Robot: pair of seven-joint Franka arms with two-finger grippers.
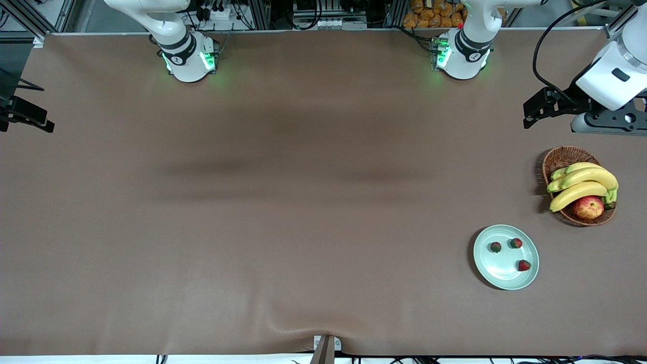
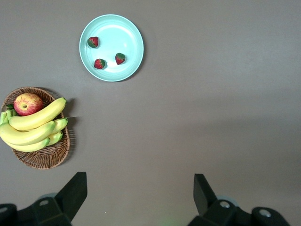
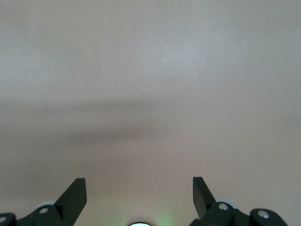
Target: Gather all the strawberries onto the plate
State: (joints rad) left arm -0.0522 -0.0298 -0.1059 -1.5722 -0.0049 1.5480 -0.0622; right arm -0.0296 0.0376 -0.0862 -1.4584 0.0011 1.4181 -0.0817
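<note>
Seeing all three strawberries (image 1: 515, 243) on the plate (image 1: 498, 273), you risk only nudging it; left gripper (image 2: 140, 197) and right gripper (image 3: 139, 197) hang open, empty.

Three strawberries (image 1: 515, 243) lie apart on the plate (image 1: 498, 273). The basket (image 1: 561, 157), holding bananas (image 1: 581, 184) and an apple (image 1: 588, 207), sits near it, farther from the front camera.

A high front camera faces the arm bases, overlooking the whole worktop (image 1: 283, 202). Both wrist cameras look straight down from well above. The left wrist view shares the plate (image 2: 89, 52) and basket (image 2: 44, 157) with it.
</note>
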